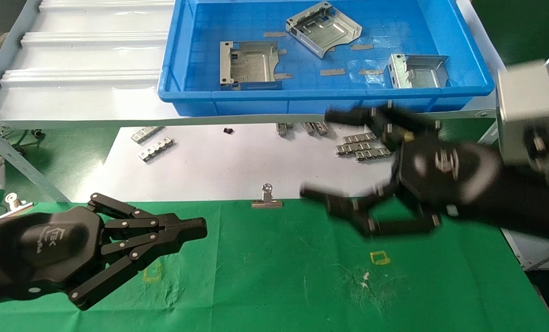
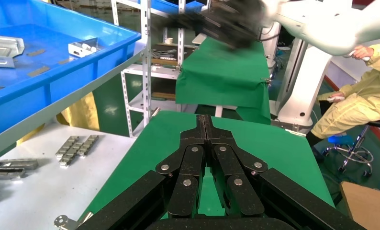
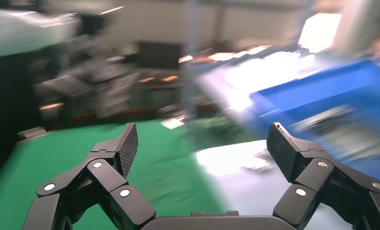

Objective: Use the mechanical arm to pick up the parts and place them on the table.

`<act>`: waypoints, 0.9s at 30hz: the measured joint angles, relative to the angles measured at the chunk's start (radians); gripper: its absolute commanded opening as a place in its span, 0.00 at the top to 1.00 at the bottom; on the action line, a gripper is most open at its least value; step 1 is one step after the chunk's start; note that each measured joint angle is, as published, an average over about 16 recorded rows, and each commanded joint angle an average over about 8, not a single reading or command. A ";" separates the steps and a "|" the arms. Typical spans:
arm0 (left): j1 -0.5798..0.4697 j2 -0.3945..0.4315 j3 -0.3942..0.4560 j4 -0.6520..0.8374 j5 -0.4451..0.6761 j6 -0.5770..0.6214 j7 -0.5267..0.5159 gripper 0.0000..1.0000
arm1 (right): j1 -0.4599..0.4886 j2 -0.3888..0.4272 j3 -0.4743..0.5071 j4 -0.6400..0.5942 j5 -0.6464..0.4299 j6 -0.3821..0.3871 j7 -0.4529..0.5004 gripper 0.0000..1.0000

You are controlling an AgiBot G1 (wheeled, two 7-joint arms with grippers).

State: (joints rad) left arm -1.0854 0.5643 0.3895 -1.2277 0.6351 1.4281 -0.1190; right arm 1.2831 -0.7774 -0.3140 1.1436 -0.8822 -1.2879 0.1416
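Starting nearest the robot, the green tabletop (image 1: 274, 286) carries no sheet-metal part at all: only its yellow square marks (image 1: 379, 257) and white scuffs show, so by the look of things nothing has been delivered yet. The left gripper (image 1: 196, 229) is parked low over the near left of the cloth, its jaws pressed together and holding nothing; the left wrist view shows the two fingertips meeting in a single line above bare green.

Beyond it and to its right, the right gripper (image 1: 318, 154) hangs above the far edge of the cloth, smeared by motion, its jaws spread wide and empty. The right wrist view confirms the broad gap between the ribbed fingertips (image 3: 129, 143) with nothing in it.

Just past those open jaws lies the white sheet (image 1: 200, 170) with small ridged metal strips (image 1: 362, 147) and, at the cloth's edge, a silver binder clip (image 1: 266, 198); none of these are the task's pieces.

Farthest away, up on the pale grey shelf (image 1: 80, 74), the blue bin (image 1: 325, 97) holds all three visible parts: one at its left (image 1: 249, 64), one near the back (image 1: 323, 27) and one at the right (image 1: 415, 70), closest to the right jaws. My reading is that the whole job remains: each plate is yet to be gripped, lifted over the bin wall and set on the cloth.
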 measured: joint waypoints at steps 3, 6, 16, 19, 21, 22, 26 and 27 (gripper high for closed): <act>0.000 0.000 0.000 0.000 0.000 0.000 0.000 1.00 | 0.112 -0.096 -0.034 -0.107 -0.094 0.101 -0.032 0.00; 0.000 0.000 0.000 0.000 0.000 0.000 0.000 0.79 | 0.231 -0.205 -0.074 -0.249 -0.199 0.211 -0.072 0.00; 0.000 0.000 0.000 0.000 0.000 0.000 0.000 0.00 | 0.521 -0.508 -0.195 -0.752 -0.441 0.490 -0.202 0.30; 0.000 0.000 0.000 0.000 0.000 0.000 0.000 0.00 | 0.561 -0.553 -0.218 -0.848 -0.465 0.536 -0.218 0.68; 0.000 0.000 0.000 0.000 0.000 0.000 0.000 0.00 | 0.578 -0.572 -0.232 -0.890 -0.471 0.557 -0.221 0.93; 0.000 0.000 0.000 0.000 0.000 0.000 0.000 0.00 | 0.585 -0.578 -0.239 -0.905 -0.473 0.565 -0.220 1.00; 0.000 0.000 0.000 0.000 0.000 0.000 0.000 0.00 | 0.600 -0.589 -0.271 -0.936 -0.474 0.584 -0.199 1.00; 0.000 0.000 0.000 0.000 0.000 0.000 0.000 0.00 | 0.603 -0.589 -0.280 -0.939 -0.474 0.585 -0.188 1.00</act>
State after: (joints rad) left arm -1.0855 0.5643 0.3895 -1.2277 0.6350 1.4281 -0.1190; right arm 1.8862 -1.3668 -0.5939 0.2042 -1.3560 -0.7025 -0.0469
